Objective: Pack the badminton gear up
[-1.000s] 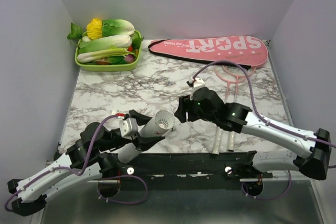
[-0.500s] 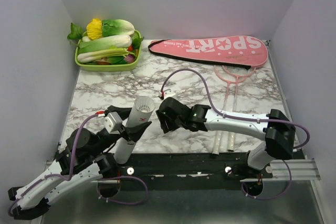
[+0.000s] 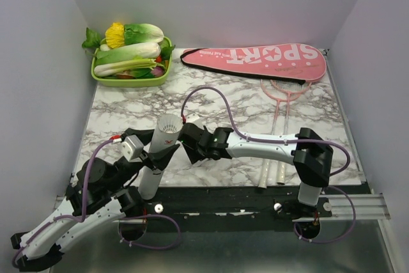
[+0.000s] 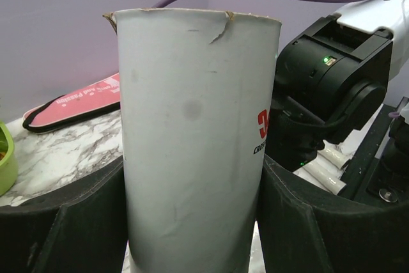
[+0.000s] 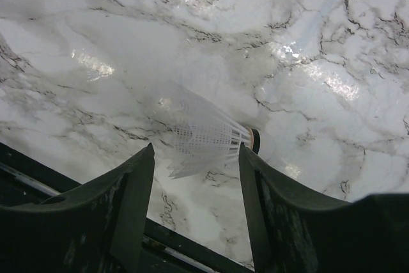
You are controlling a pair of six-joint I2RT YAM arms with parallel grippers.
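My left gripper is shut on the long white tube and holds it nearly upright, open end up, at the table's front left. My right gripper sits just right of the tube's mouth with its jaws apart. A white shuttlecock lies on its side on the marble just past the fingertips, cork to the right, not visibly pinched. The pink SPORT cover lies at the back right. Two pink-white rackets lie in front of it.
A green tray of leafy vegetables stands at the back left. The rackets' white handles reach the black front edge. Grey walls close in both sides and the back. Purple cables loop over both arms.
My left gripper has tipped the tube from slanting to nearly upright. My right gripper has swept left across the table to the tube's mouth.
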